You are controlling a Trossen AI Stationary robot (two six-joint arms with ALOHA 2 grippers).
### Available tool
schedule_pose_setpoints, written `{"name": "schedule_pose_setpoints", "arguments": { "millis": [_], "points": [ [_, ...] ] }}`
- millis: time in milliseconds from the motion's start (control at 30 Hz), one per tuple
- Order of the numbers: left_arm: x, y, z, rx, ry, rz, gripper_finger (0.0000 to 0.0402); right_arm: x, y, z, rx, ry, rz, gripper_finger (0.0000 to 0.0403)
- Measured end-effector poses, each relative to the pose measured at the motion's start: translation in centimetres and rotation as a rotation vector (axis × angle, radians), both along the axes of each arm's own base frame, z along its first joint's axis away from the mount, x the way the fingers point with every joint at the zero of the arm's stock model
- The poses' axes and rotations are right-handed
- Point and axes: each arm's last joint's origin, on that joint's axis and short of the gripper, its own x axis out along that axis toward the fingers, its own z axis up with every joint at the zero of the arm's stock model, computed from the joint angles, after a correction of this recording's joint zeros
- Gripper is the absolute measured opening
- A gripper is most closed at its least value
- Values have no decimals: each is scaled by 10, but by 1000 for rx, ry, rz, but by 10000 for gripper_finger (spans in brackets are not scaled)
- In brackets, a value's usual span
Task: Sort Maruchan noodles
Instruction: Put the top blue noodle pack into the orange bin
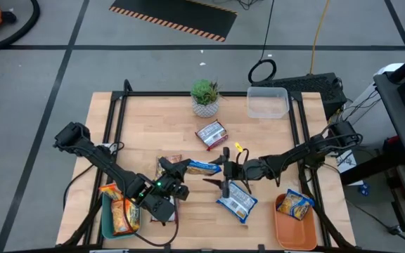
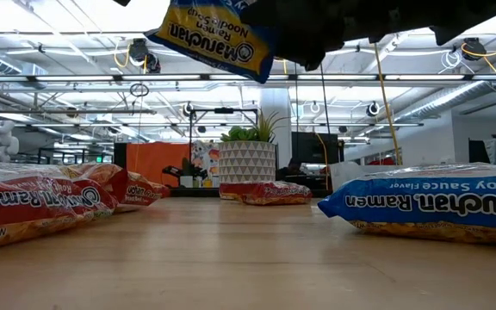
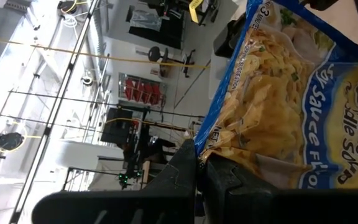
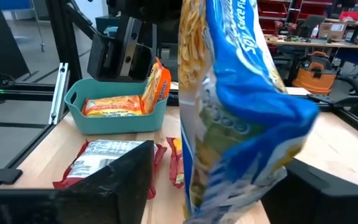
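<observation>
A blue-and-yellow Maruchan packet (image 1: pixel 204 167) hangs in the air over the table's middle, also seen at the top of the low view (image 2: pixel 209 39). My left gripper (image 1: pixel 183 169) is shut on its left end. My right gripper (image 1: pixel 222 169) is open at the packet's right end; in the right wrist view its fingers (image 4: pixel 117 180) stand on either side of the packet (image 4: pixel 235 93), and I cannot tell whether one touches it. Another blue packet (image 1: pixel 236 200) lies flat near the front. A dark red packet (image 1: pixel 210 132) lies flat farther back, and red packets (image 1: pixel 167 163) lie under the left gripper. My left gripper pinches the packet's edge (image 3: pixel 207 146) between its two shut fingers. The fingers come about level from the table's left. The packet is lifted clear of the table and reaches out past the fingertips toward my right gripper.
A teal tray (image 1: pixel 106 223) at the front left holds orange packets. An orange tray (image 1: pixel 290 235) at the front right holds a yellow-and-blue packet (image 1: pixel 295 205). A potted plant (image 1: pixel 204 97) and a clear tub (image 1: pixel 267 102) stand at the far edge.
</observation>
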Motion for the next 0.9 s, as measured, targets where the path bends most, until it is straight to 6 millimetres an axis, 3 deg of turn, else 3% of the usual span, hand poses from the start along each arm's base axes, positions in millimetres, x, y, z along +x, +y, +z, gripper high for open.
{"name": "schedule_pose_setpoints", "arguments": {
  "millis": [467,633,900],
  "points": [
    [-1,-1,0,-1,-1,-3,6,0,0,0,-27,2,2,135],
    [-3,-5,0,0,-1,-15,9,-2,0,3,-31,4,4,126],
    [-6,-9,0,-3,-9,-24,52,-10,-2,15,-37,21,8,126]
  ]
}}
